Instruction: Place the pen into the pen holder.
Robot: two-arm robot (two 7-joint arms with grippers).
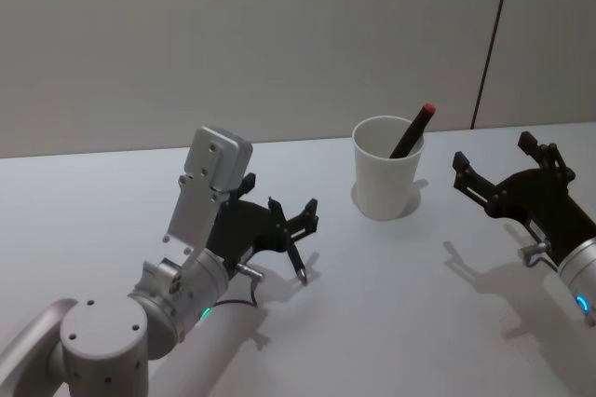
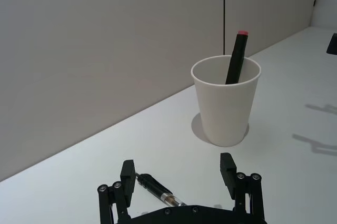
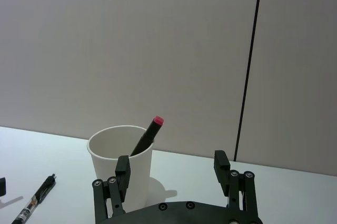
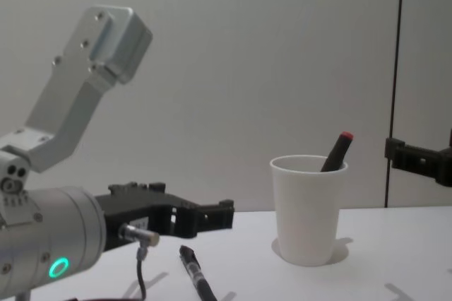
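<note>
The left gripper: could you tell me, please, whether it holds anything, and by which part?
Nothing: the left gripper is open above the pen, which lies on the table.

left tool (image 2: 177,163): fingers apart, held low, level | right tool (image 3: 172,159): fingers apart, raised higher

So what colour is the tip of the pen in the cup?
Red tip, best in left wrist view.

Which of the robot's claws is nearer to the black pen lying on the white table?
The left. The left gripper hangs open just above the loose black pen; the right gripper, open too, sits beyond the white paper cup, farther off.
</note>
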